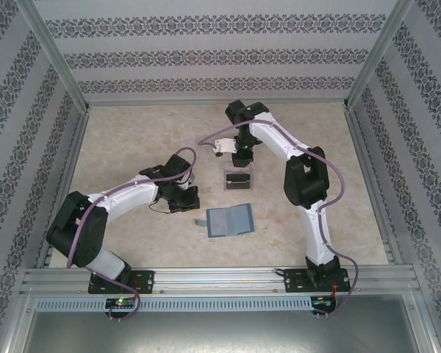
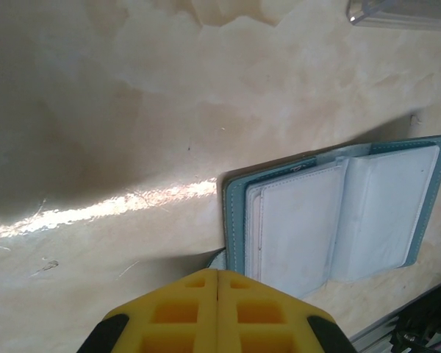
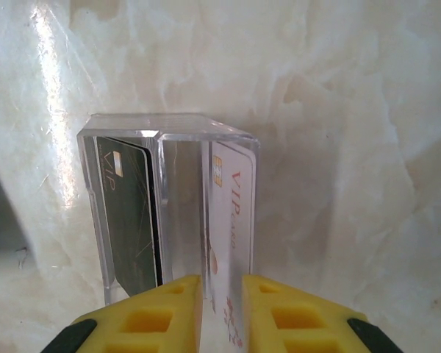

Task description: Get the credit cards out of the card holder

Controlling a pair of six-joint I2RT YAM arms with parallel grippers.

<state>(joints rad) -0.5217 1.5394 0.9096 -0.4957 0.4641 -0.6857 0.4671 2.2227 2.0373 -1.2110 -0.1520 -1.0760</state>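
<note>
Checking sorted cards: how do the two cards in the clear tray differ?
The dark card is black with pale lettering; the white card has reddish lettering. In the right wrist view the dark card sits left, the white card right, its end inside the open right gripper. Both read VIP inside the clear tray.

tray [image 2: 400, 13] hidden at its lower end, white card [image 3: 231, 206] partly behind right gripper [image 3: 222, 294]

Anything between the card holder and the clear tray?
Nothing: bare table separates the card holder from the clear tray, seen in the top view.
</note>
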